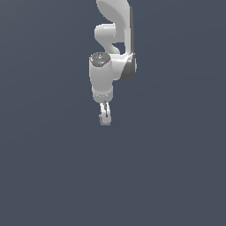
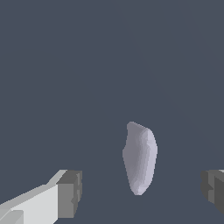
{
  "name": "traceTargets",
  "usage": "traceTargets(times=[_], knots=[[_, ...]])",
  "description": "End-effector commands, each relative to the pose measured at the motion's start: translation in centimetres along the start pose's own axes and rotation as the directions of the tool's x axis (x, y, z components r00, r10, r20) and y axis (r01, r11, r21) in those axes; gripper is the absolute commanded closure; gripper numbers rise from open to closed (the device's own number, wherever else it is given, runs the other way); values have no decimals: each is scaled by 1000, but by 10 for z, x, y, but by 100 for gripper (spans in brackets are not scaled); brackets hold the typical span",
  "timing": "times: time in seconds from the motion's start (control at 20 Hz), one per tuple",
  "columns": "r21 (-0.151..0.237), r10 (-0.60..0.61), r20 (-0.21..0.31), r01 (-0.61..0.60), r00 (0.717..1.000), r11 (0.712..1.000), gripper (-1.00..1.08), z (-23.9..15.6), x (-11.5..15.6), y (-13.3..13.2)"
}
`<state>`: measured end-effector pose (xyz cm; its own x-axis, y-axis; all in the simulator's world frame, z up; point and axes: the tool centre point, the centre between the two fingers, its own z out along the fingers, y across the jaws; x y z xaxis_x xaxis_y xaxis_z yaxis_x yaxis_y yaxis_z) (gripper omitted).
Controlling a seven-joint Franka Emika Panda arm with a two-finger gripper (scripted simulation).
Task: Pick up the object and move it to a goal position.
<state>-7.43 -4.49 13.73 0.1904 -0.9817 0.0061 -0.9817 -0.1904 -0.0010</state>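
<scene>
The object (image 2: 140, 159) is a small pale grey-lavender lump, taller than it is wide in the wrist view. It sits between my two fingertips with a clear gap to each one. One grey pad (image 2: 70, 192) and the other pad (image 2: 213, 188) stand wide apart, so my gripper (image 2: 142, 190) is open around the object without touching it. In the exterior view the white arm hangs down from the top, and the gripper (image 1: 105, 117) points downward with the object (image 1: 105, 122) at its tips, mostly hidden by the fingers.
A plain dark grey-blue ground (image 1: 53, 167) fills both views. No other objects, containers or edges show.
</scene>
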Motion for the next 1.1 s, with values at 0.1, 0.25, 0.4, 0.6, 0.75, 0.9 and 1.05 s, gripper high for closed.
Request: traceTargets(times=[0.1,0.25,0.4,0.6,0.75,0.9,1.05], knots=[[-1,91,3,-91,996,996,-92,3,-1,6],[-1,132,4,-132,991,991,-92,4,-1,8],[-2,160,5,-160,987,987,-92,5,-1,10],[-2,177,6,-177,984,984,-92,6,-1,11],[-2,174,6,-174,985,985,-92,6,-1,11],[-2,174,6,-174,985,985,-92,11,-1,11],[-2,176,5,-176,984,984,-92,22,-1,12]])
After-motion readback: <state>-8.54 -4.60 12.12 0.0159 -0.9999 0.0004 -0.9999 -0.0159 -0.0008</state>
